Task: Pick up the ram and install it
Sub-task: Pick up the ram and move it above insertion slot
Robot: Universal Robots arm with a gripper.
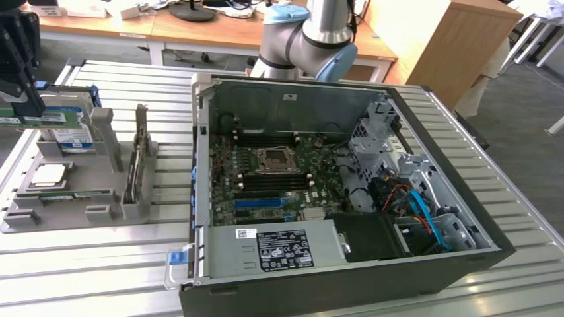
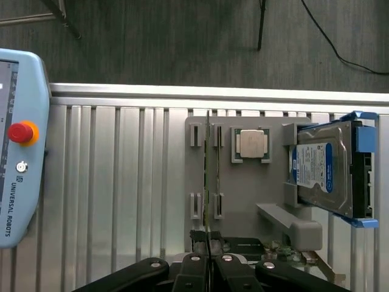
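Green ram (image 1: 39, 119), grey tray (image 1: 62, 219)

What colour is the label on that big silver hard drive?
The label on the hard drive is blue and white, clearest in the wrist view.

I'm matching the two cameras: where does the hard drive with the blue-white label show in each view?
Exterior view: hard drive at the exterior view's far left, upright in the grey tray, beyond the processor chip.
Wrist view: hard drive on edge in the tray's bracket, beside the processor chip.
Shared landmark: the square silver processor chip in its tray recess.
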